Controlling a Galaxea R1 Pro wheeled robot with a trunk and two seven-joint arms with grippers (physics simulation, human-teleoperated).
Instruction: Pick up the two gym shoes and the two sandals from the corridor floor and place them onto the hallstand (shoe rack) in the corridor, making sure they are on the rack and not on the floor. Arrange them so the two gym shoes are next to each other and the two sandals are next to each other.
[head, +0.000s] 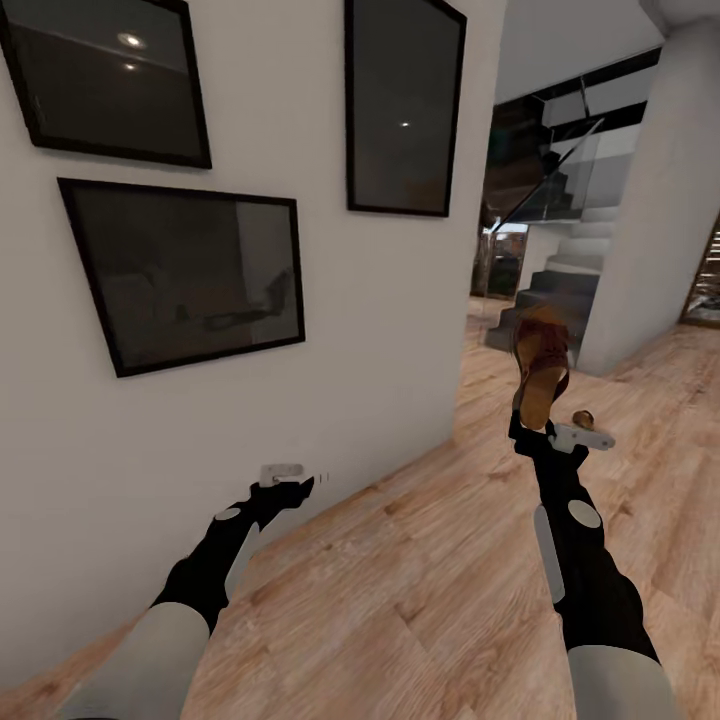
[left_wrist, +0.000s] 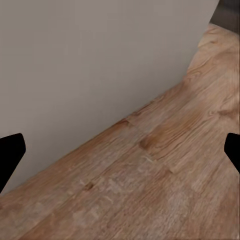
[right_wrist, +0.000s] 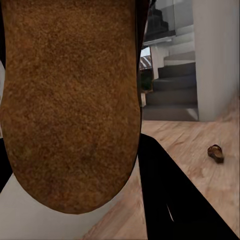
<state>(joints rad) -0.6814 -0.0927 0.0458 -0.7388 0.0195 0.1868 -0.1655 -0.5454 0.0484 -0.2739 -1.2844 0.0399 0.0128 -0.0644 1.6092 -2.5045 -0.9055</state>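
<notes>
Right gripper (head: 537, 425) carries one sandal (head: 541, 365) upright, clear of the floor (head: 420, 560); no rack in sight, so placing is still ahead. Left gripper (head: 296, 487) hangs wide, empty, near the wall (head: 380, 330). Right wrist view adds what's probably the second sandal (right_wrist: 216, 153), lying on the floor short of the stairs (right_wrist: 170, 95).

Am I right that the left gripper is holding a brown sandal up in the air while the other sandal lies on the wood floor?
Not quite: the right gripper holds the sandal, as the head view shows. The left gripper is open and empty. The other sandal does lie on the floor.
</notes>
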